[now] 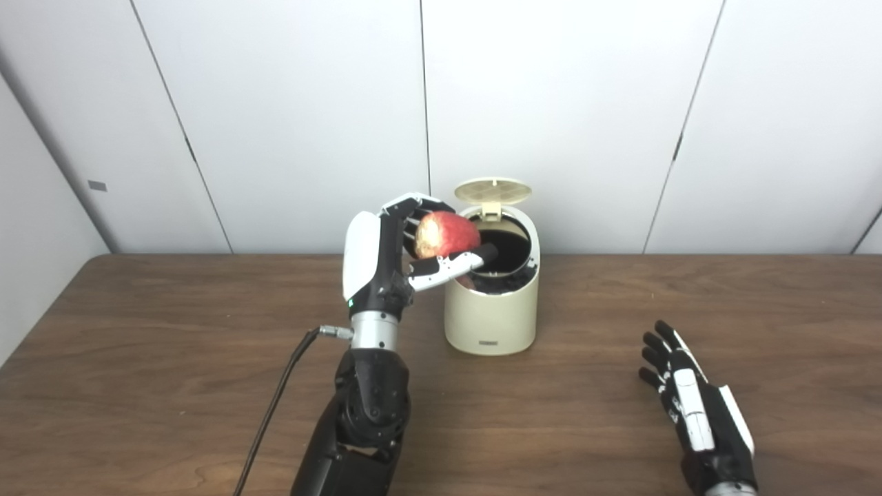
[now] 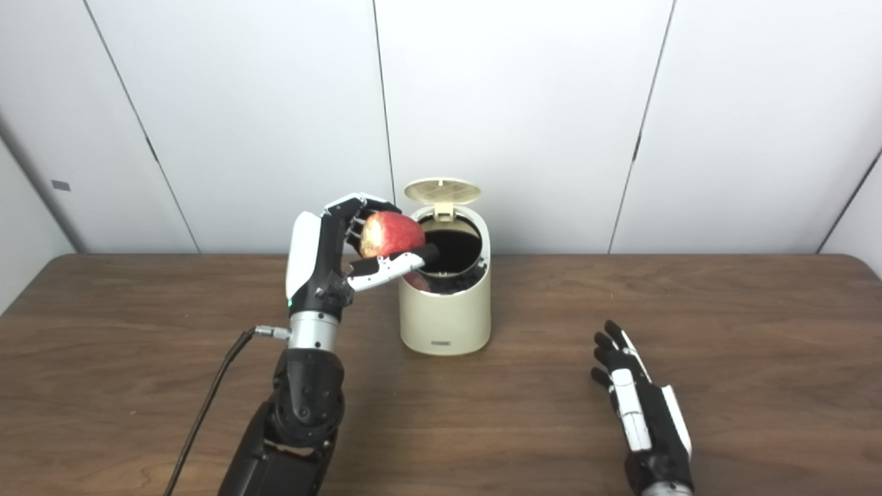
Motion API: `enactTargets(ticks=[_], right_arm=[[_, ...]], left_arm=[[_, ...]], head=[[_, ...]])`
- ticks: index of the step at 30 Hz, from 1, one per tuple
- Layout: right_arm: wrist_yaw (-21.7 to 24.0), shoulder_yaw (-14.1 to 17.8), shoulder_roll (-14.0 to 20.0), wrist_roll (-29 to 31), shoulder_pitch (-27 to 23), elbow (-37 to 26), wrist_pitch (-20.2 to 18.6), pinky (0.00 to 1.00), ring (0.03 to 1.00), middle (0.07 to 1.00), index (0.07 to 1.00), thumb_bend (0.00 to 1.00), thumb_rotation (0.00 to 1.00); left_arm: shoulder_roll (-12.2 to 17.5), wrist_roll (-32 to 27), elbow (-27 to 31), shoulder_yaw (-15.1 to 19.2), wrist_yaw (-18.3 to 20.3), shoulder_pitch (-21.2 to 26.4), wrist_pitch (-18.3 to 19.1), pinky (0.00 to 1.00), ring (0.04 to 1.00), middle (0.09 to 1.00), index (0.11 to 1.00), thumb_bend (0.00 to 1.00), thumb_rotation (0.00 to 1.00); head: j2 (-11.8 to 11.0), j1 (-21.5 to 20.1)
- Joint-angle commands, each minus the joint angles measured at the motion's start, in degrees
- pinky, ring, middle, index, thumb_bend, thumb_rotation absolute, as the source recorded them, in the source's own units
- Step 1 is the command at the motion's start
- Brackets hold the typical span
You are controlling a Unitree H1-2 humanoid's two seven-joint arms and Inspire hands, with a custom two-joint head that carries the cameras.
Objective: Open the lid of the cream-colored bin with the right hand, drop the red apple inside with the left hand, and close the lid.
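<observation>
A dark wood-grain tabletop (image 1: 138,358) runs wall to wall, backed by pale grey-white wall panels (image 1: 289,117) split by thin dark seams. The cream-colored bin (image 1: 490,310) stands toward the far middle of it, its round lid (image 1: 493,190) tipped up on the rear hinge so the dark opening shows. The left hand (image 1: 406,255) is raised beside the bin's left rim, its fingers (image 1: 424,204) curled over the top of the red apple (image 1: 446,235) and the thumb pressed under it (the fruit shows a pale yellowish patch on its near side); the apple sits just at the edge of the opening, above the rim. A black cable (image 1: 275,406) trails from that wrist. The right hand (image 1: 692,406) lies low over the tabletop, well right of the bin, fingers spread and holding nothing.
</observation>
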State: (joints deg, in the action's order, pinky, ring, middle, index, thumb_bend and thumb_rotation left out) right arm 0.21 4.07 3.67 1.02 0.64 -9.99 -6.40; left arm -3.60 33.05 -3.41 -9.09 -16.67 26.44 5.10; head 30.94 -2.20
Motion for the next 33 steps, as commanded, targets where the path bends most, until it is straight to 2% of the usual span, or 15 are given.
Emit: enactTargets(ticks=[1,9,17,23,24,26,33], right_arm=[[0.0,0.0,0.1,0.2,-1.6,-1.3,2.1,0.90,0.932,0.922,0.933,0.65,0.95],[-0.2,-0.3,-0.3,0.0,-1.7,-1.6,1.4,0.89,0.929,0.918,0.936,0.63,0.96],[0.0,-0.7,-0.1,0.1,-2.0,-0.6,1.8,0.92,0.937,0.919,0.945,0.65,0.97],[0.0,-0.8,-0.1,-0.1,-2.0,-0.5,2.0,0.92,0.935,0.917,0.948,0.64,0.98],[-0.1,-0.8,-0.1,-0.1,-2.0,-0.5,1.9,0.92,0.933,0.914,0.946,0.65,0.98],[-0.2,-0.8,-0.2,-0.2,-1.9,-0.7,1.6,0.92,0.932,0.911,0.944,0.66,0.97],[0.2,-0.9,-0.1,0.2,-1.9,-1.0,1.1,0.92,0.937,0.914,0.946,0.67,0.97]], left_arm=[[-0.7,0.9,-0.1,-0.6,-1.9,2.8,-2.5,0.33,0.408,0.483,0.513,0.47,0.00],[-1.1,0.5,-3.3,-1.6,-2.2,3.2,-4.8,0.35,0.421,0.514,0.503,0.47,0.00],[-0.6,1.4,-4.5,-2.4,-1.8,4.8,-5.5,0.35,0.412,0.488,0.501,0.48,0.00],[2.9,6.9,-4.2,-6.0,1.2,6.7,-3.1,0.33,0.436,0.557,0.494,0.47,0.00],[3.7,8.5,-4.2,-6.7,2.0,7.2,-2.4,0.38,0.447,0.551,0.481,0.47,0.00],[5.4,11.4,-4.2,-8.1,3.5,8.3,-1.3,0.40,0.446,0.545,0.478,0.47,0.00],[8.9,19.8,-3.0,-12.3,9.2,11.4,3.5,0.36,0.455,0.538,0.482,0.47,0.00]], head=[[0.1,-0.1],[0.0,-0.1],[-0.1,0.0],[0.0,0.1],[0.0,0.1],[0.0,0.1],[0.0,0.4]])
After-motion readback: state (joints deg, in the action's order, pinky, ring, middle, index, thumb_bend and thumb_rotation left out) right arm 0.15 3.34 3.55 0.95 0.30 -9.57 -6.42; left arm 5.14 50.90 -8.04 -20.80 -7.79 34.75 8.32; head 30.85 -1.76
